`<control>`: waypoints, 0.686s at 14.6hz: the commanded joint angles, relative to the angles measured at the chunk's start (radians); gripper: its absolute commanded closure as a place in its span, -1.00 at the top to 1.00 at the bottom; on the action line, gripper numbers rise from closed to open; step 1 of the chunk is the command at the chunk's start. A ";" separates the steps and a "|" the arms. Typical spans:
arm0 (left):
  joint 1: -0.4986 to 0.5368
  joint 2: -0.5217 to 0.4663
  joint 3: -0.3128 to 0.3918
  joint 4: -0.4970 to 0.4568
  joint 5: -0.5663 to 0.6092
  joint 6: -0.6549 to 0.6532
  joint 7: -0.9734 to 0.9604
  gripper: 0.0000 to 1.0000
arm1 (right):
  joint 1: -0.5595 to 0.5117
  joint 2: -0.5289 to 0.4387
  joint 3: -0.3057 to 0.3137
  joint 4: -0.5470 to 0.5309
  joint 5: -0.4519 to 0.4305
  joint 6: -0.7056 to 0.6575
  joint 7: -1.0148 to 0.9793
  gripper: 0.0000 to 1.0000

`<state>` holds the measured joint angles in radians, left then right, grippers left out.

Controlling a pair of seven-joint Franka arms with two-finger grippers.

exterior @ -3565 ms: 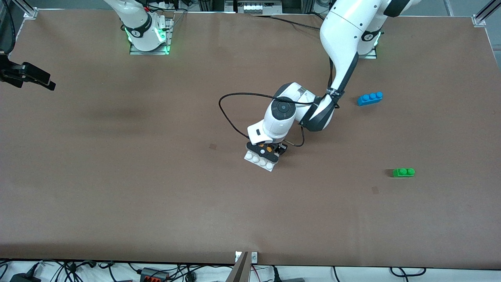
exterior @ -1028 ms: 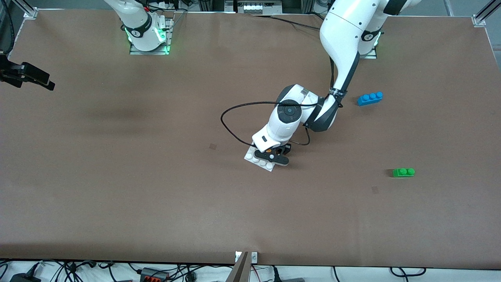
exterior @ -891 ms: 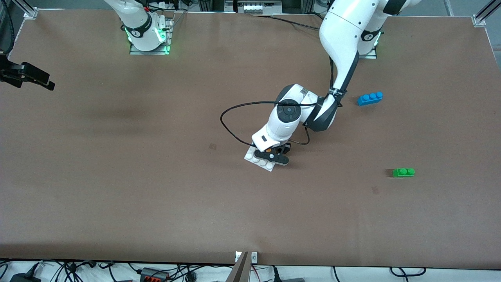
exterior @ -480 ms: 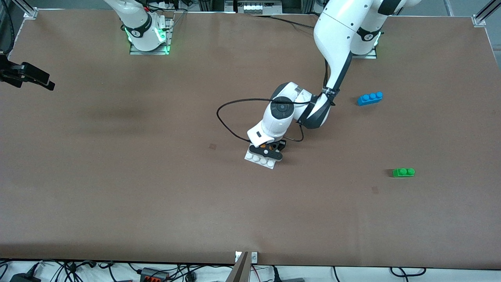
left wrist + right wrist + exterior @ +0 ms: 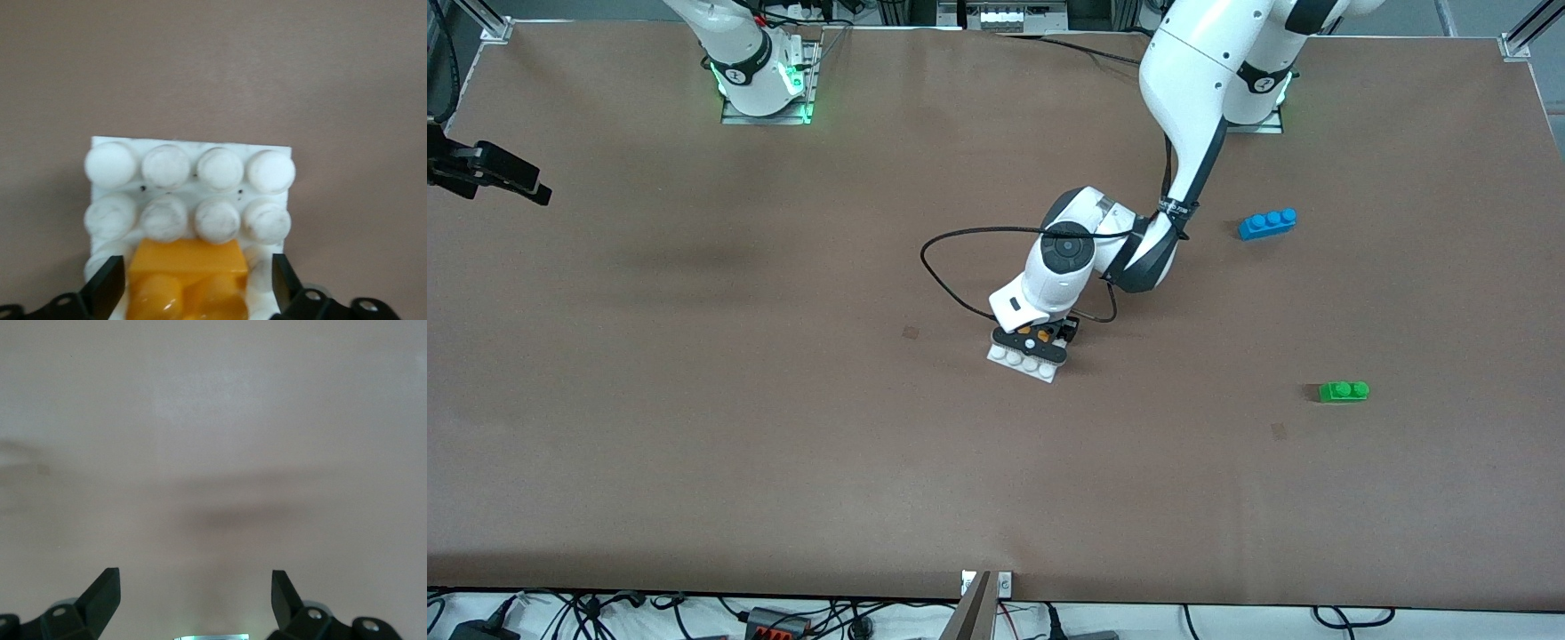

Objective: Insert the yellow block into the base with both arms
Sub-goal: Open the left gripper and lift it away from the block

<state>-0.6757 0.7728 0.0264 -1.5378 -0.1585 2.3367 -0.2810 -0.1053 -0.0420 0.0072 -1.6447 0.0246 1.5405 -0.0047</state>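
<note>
The white studded base (image 5: 240, 145) lies flat near the table's middle (image 5: 1021, 363). The yellow block (image 5: 190, 280) sits on the base's studs, midway across its width. My left gripper (image 5: 197, 261) stands open astride the block, a gap showing between each finger and the block's sides. In the front view the left gripper (image 5: 1035, 337) hangs low over the base, and only slivers of the yellow block (image 5: 1042, 337) show under it. My right gripper (image 5: 193, 575) is open with nothing between its fingers, over bare table; the right arm waits.
A blue three-stud brick (image 5: 1267, 223) lies toward the left arm's end of the table. A green two-stud brick (image 5: 1344, 391) lies nearer to the front camera than the blue one. The left arm's black cable (image 5: 951, 267) loops beside its wrist.
My left gripper has opened and let go of the yellow block, which stays on the base. The left hand shifted slightly over the base. The right arm has not moved.
</note>
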 commanded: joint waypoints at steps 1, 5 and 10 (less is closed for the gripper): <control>0.056 -0.045 0.004 0.077 -0.045 -0.166 0.049 1.00 | -0.008 -0.018 0.004 -0.017 -0.002 0.000 -0.003 1.00; 0.151 -0.179 0.006 0.055 -0.104 -0.290 0.059 1.00 | -0.008 -0.018 0.004 -0.017 -0.002 0.000 -0.003 1.00; 0.379 -0.361 0.006 -0.093 -0.099 -0.421 0.062 1.00 | -0.008 -0.018 0.004 -0.017 -0.002 0.000 -0.003 1.00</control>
<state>-0.3802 0.5034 0.0423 -1.5214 -0.2378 1.9349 -0.2488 -0.1056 -0.0420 0.0071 -1.6448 0.0246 1.5405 -0.0047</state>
